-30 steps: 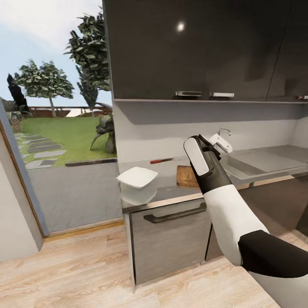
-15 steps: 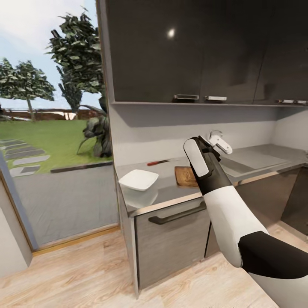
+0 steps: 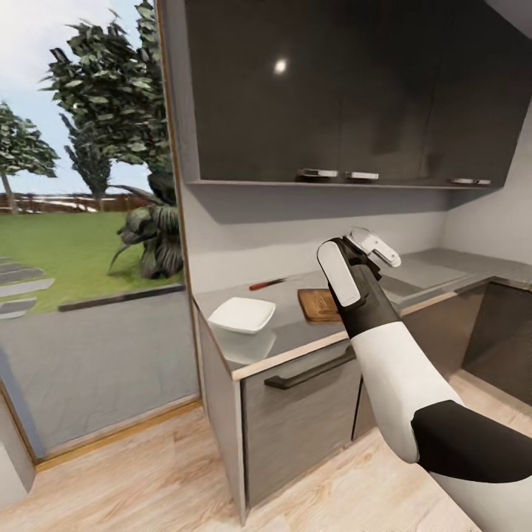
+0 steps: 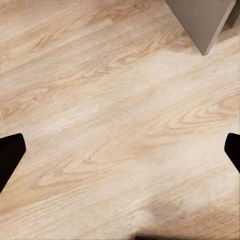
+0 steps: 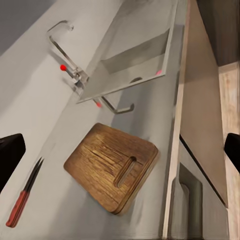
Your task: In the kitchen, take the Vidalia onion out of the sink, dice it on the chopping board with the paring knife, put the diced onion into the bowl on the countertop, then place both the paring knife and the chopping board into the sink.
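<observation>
**Right arm raised before the kitchen counter, tools spread and empty**

The smooth grey steel counter [image 3: 288, 329] carries three things in a row. The shallow white squarish bowl [image 3: 242, 315] sits near the counter's left end. The rectangular brown wooden chopping board [image 5: 112, 166] lies flat to its right, between the bowl and the grey steel sink [image 5: 142, 47]. The slim red-handled paring knife [image 5: 24, 193] lies on the counter behind them, near the wall and apart from the board. At the sink's far edge stands a chrome tap with a red knob [image 5: 64, 52]. A small pinkish spot at the basin's corner may be the onion; I cannot tell.

The right tool [image 3: 369, 247] hangs above the counter with its fingers spread wide, holding nothing. The left tool [image 4: 120, 150] points down at the pale wooden floor [image 4: 115, 125], fingers likewise wide apart and empty.
</observation>
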Tool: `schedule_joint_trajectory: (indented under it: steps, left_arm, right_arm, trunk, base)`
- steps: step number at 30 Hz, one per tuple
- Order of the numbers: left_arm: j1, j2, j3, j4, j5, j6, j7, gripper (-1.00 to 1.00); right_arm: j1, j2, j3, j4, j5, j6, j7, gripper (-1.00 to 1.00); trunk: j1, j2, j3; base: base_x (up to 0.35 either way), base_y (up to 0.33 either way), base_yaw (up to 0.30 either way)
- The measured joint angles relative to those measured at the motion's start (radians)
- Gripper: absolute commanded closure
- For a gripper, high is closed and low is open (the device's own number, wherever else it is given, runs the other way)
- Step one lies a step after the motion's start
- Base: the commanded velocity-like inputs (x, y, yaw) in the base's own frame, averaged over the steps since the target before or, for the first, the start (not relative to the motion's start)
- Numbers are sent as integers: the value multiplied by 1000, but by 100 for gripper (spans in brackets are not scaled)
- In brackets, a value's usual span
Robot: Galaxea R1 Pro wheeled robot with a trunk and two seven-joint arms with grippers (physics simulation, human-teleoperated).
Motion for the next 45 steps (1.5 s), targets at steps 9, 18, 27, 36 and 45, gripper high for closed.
schedule_joint_trajectory:
  steps: [9,18,27,36,45]
  left_arm:
    - [0,-1,0,4,-1,0,-1,-100]
    - [0,-1,-2,5,-1,0,-2,-100]
    - [0,-2,-4,6,-3,0,-2,-100]
    - [0,-2,-6,5,-3,-1,-2,-100]
    - [0,-2,-7,6,-3,-1,-2,-100]
  right_arm:
    - [2,0,-1,0,1,0,2,-100]
    - [8,0,-1,0,0,-1,3,-100]
    - [9,0,-1,4,0,-1,4,-100]
    - [17,0,1,41,-2,31,10,-100]
    - [17,-103,-9,-13,1,430,300,-100]
  trunk:
    - [0,0,10]
    - [0,0,21]
    - [0,0,31]
    - [0,0,38]
    - [0,0,39]
  base:
    - [27,302,-203]
    - [135,302,-204]
    - [184,298,-204]
    - [179,198,-118]
    - [18,16,-6]
